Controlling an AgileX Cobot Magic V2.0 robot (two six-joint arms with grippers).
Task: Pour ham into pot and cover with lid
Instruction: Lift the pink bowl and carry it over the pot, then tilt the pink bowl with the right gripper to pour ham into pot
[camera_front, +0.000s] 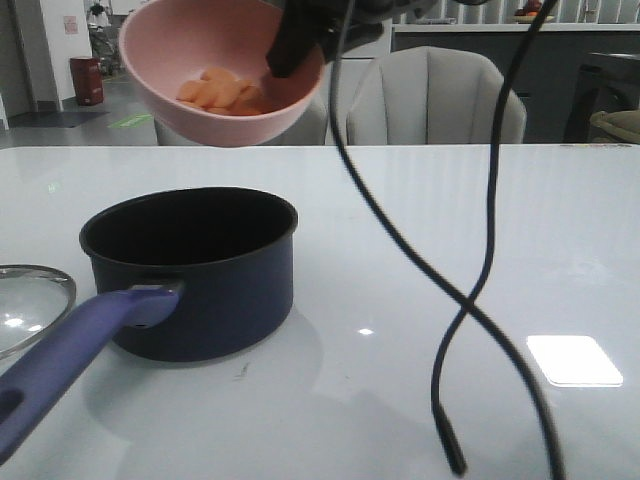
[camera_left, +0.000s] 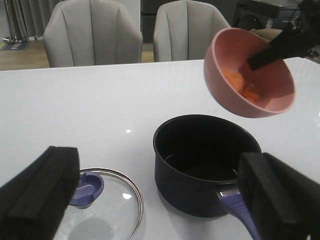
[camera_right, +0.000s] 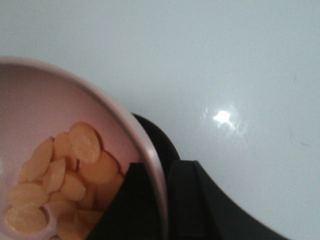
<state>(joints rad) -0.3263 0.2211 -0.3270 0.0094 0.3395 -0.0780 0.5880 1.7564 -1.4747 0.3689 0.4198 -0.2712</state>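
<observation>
With the right gripper (camera_front: 290, 45) clamping the pink bowl's (camera_front: 215, 110) rim, we tilt gradually so the ham (camera_front: 215, 92) slides into the pot (camera_front: 200, 275) centre, not overshooting.

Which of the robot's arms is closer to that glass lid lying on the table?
The left. Its open tool is held back on the near side of the lid and the pot. The right tool is farther off, holding the pink bowl up beyond the pot.

Front low; wrists overhead; shared bowl (camera_front: 225, 75)
</observation>
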